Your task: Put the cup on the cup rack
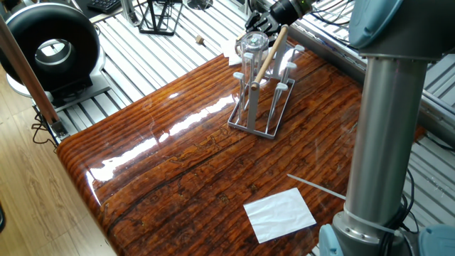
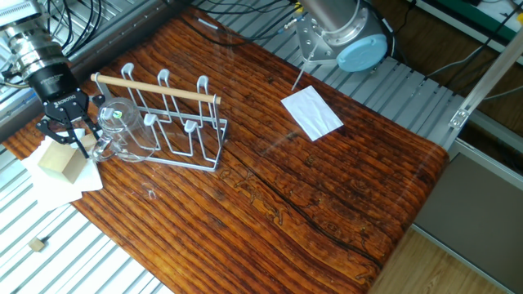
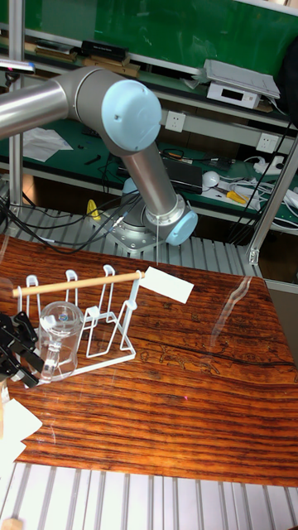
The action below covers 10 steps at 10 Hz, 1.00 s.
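The cup (image 2: 120, 124) is a clear glass mug that looks base-up over an end peg of the cup rack (image 2: 181, 137), a grey wire rack with a wooden rod handle (image 2: 155, 88). In the one fixed view the cup (image 1: 252, 44) is at the rack's (image 1: 260, 107) far end. My gripper (image 2: 69, 135) is at the cup's outer side, fingers spread and against the glass, and appears shut on it. In the tall fixed view the gripper (image 3: 25, 352) touches the left of the cup (image 3: 60, 338) at the rack (image 3: 103, 335).
A wooden block (image 2: 55, 162) on white paper lies just under the gripper at the table's edge. A white sheet (image 1: 279, 213) lies near the robot's base column (image 1: 387, 128). A black wire stand (image 1: 158, 16) and a black round device (image 1: 50, 46) stand off the table.
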Motion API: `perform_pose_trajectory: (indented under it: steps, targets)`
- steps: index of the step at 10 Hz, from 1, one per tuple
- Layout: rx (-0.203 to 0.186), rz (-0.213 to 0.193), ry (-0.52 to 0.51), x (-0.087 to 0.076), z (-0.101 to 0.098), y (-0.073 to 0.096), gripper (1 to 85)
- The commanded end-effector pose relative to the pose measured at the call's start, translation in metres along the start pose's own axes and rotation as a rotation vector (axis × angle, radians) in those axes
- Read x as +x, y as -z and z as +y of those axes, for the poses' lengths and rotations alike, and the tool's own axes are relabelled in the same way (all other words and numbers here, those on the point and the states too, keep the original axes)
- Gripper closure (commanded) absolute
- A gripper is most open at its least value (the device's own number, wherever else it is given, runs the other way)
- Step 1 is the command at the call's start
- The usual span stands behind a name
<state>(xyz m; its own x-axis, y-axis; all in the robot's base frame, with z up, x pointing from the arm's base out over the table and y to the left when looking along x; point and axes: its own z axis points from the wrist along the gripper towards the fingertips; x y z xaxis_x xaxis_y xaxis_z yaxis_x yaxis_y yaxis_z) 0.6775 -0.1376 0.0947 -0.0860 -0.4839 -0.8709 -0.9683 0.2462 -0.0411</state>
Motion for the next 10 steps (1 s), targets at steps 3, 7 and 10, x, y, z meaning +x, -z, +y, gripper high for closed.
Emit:
perform_pose_trajectory:
  steps: [3, 7, 10]
  targets:
    - [-0.03, 0.038, 0.021, 0.007, 0.006, 0.001, 51.3]
    - [-0.06, 0.098, 0.044, 0.022, 0.013, 0.004, 50.3]
    - [-0.094, 0.128, 0.086, 0.031, 0.021, 0.005, 50.3]
